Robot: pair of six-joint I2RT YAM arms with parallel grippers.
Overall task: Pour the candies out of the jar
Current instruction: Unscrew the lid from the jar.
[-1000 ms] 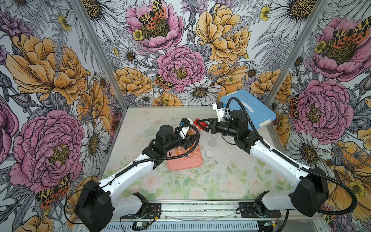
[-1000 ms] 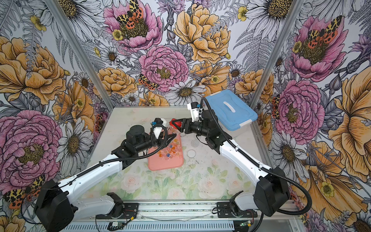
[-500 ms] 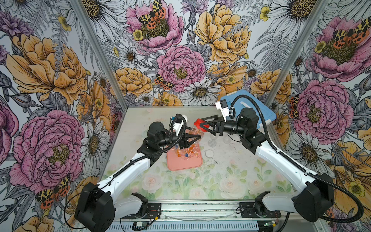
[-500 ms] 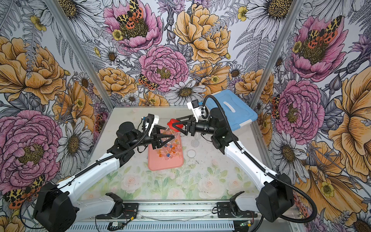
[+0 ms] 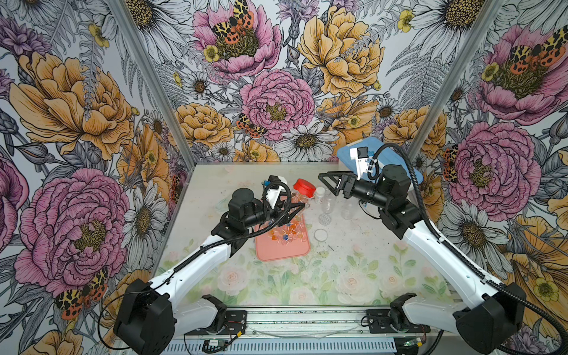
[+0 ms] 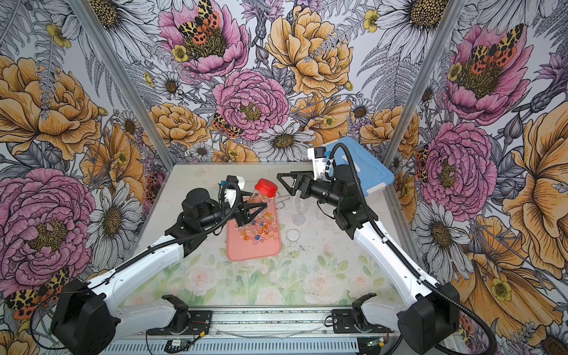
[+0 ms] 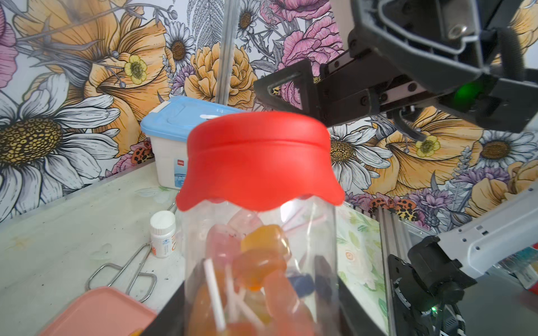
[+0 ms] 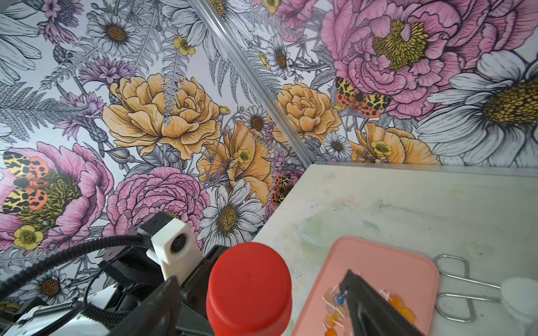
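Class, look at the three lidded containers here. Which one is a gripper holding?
The clear jar with the red lid, clamped in the left gripper. The white-capped bottle and the blue-lidded box stand untouched on the table.

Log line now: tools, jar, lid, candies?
left tool: shut on jar | right tool: open, clear of lid | lid: on jar | candies: in jar, on tray

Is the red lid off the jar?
No, the lid sits on the jar, with candies showing inside below it.
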